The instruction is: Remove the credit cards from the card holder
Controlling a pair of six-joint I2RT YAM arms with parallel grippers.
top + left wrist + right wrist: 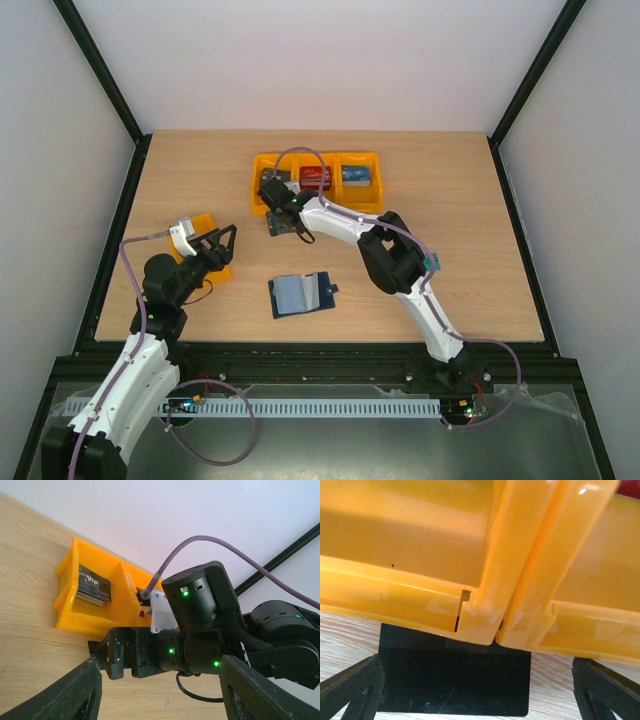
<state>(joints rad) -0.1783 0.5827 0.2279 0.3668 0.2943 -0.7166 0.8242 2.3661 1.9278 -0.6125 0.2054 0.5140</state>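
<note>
Black card [452,680] | edge at orange bins [520,580] | left fingers [75,690] apart | right fingers [350,686] apart

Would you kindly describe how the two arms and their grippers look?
The left arm and right arm have white shells, black joint housings and purple cables. Green lights glow on the right arm's joints. The left gripper and right gripper have black fingers.
</note>
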